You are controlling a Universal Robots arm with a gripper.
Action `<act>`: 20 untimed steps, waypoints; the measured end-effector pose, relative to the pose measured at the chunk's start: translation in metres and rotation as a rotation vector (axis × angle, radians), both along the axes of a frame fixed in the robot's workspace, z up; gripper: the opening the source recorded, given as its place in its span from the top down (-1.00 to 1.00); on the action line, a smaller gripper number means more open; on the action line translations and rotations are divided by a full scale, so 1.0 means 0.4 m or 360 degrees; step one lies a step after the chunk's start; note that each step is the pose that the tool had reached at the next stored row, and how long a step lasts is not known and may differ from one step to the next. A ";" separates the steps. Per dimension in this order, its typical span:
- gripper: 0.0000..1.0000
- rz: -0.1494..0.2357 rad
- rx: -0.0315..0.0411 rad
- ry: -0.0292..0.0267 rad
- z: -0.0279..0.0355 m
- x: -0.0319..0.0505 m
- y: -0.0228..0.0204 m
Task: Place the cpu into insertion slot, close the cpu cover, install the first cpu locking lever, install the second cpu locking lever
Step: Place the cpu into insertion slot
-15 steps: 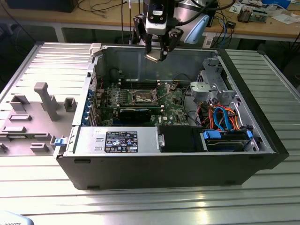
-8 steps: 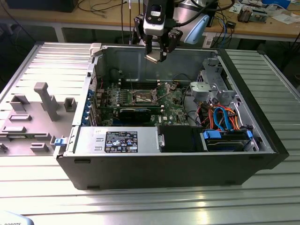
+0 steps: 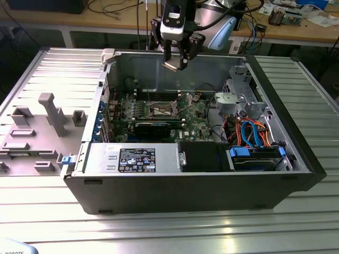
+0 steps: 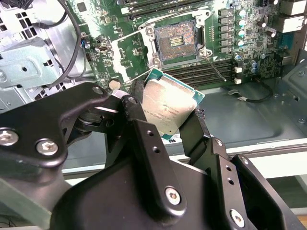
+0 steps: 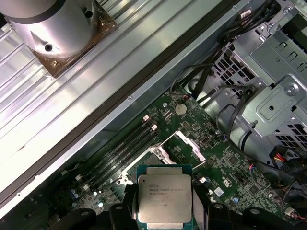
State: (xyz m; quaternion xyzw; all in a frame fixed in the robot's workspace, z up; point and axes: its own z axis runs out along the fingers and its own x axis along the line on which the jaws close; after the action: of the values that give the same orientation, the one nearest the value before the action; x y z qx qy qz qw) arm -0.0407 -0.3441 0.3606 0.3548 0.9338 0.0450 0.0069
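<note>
The fingers were clenched on the cpu, which was gripped by two opposite edges with its grey metal face left exposed between them. In the exterior view the cpu was held in the air above the far part of the open case, well apart from the slot. The slot lay below on the green board, uncovered, its dark centre framed by a silver rim. A thin lever was seen angled just beside it. Within the case, at the exterior view's right, a drive cage and orange and blue cables were found. A grey fixture was set on the ribbed tabletop at the exterior view's left.
</note>
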 end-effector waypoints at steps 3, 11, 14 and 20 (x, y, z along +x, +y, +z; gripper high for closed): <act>-0.08 0.0000 0.0000 0.00001 0.000 0.000 0.000; -0.08 -0.0094 0.0000 -0.00001 -0.001 0.000 0.000; -0.08 -0.0166 0.0000 0.00015 -0.002 0.000 0.000; -0.08 -0.0308 0.0000 0.00030 -0.005 0.000 0.000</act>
State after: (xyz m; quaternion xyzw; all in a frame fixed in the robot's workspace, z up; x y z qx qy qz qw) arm -0.0407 -0.3441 0.3587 0.4434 0.8952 0.0438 0.0103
